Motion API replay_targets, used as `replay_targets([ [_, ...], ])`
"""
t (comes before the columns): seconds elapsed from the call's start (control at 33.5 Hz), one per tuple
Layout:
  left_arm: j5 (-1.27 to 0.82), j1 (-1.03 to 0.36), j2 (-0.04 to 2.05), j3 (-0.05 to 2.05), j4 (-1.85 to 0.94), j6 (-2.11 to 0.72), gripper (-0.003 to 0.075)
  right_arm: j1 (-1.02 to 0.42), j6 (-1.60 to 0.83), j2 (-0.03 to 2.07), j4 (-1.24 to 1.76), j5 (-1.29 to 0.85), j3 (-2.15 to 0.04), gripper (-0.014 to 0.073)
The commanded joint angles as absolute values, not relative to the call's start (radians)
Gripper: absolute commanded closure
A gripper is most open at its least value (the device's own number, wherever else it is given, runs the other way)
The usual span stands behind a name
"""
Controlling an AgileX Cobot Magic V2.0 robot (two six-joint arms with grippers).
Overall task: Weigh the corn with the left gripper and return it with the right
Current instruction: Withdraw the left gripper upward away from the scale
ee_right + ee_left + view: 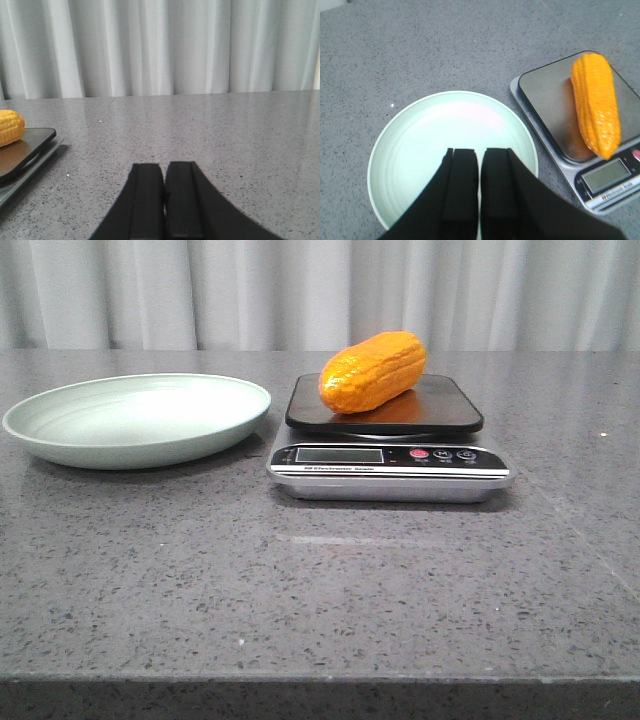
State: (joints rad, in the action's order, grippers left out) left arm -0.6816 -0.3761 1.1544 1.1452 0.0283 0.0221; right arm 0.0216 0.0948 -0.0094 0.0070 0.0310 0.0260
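Observation:
The orange-yellow corn lies on the dark platform of the kitchen scale at the middle of the table. It also shows in the left wrist view and at the edge of the right wrist view. My left gripper is shut and empty, hovering above the pale green plate, apart from the corn. My right gripper is shut and empty over bare table to the right of the scale. Neither gripper shows in the front view.
The pale green plate sits left of the scale, close to it. The table is grey speckled stone with its front edge near the camera. A white curtain hangs behind the table.

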Motion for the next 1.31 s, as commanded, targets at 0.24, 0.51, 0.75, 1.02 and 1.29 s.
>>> replay_targets([
  [0.24, -0.226, -0.374, 0.743, 0.702, 0.017, 0.021, 0.0586, 0.02, 0.086, -0.027, 0.007, 0.108, 0.02, 0.0433],
  [0.51, 0.021, -0.374, 0.474, 0.445, 0.027, 0.021, 0.0586, 0.02, 0.086, -0.026, 0.007, 0.108, 0.02, 0.0433],
  [0.75, 0.169, -0.374, 0.334, 0.34, 0.027, 0.021, 0.0586, 0.02, 0.086, -0.026, 0.007, 0.108, 0.02, 0.0433],
  [1.02, 0.186, -0.374, 0.31, 0.334, 0.027, 0.021, 0.0586, 0.02, 0.086, -0.026, 0.007, 0.172, 0.018, 0.0433],
  [1.29, 0.185, -0.374, 0.31, 0.334, 0.029, 0.021, 0.0586, 0.019, 0.087, 0.033, 0.007, 0.153, -0.109, 0.0433],
])
